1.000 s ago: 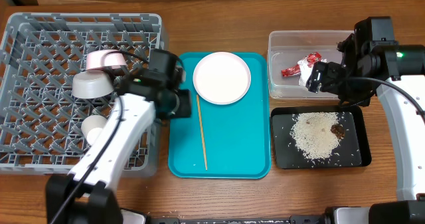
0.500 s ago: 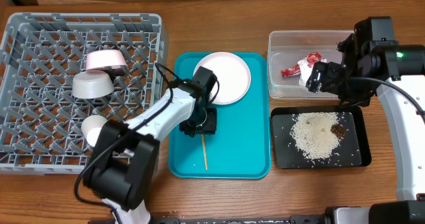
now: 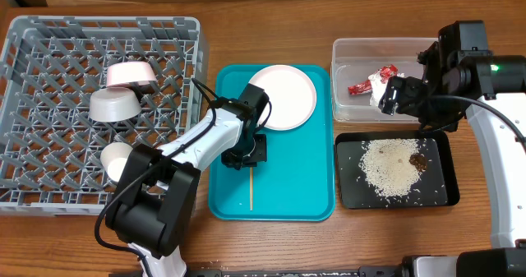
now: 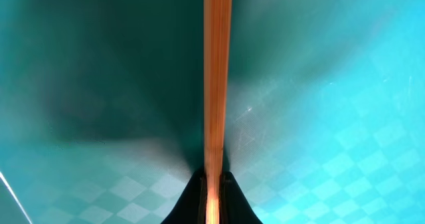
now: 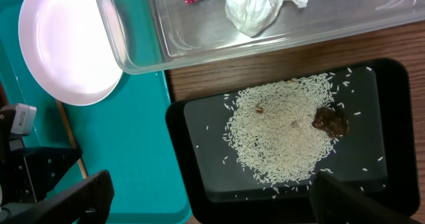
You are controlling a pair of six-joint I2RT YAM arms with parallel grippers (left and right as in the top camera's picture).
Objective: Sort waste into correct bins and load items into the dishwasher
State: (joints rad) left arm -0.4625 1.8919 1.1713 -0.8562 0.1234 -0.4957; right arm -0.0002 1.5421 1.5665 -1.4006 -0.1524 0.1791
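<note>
Here the chopstick [image 4: 217, 64] lies pinched inside the left tool [image 4: 212, 187].

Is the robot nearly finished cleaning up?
Mostly. The wrapper and tissue lie in the clear tub, rice in the black tray, and bowl and cup sit in the crate. The left gripper pinches the chopstick on the teal tray. That and the plate remain.

white plate [image 3: 282, 97] flat by a chopstick [image 3: 251, 191], red wrapper [image 3: 359, 87] and tissue [image 3: 380, 81] in clear tub [image 3: 362, 57], rice [image 3: 393, 170] plus brown scrap [image 3: 418, 160] on black tray [image 3: 349, 196], bowl [image 3: 113, 106] and cup [image 3: 115, 158] in grey crate [image 3: 49, 71]
</note>
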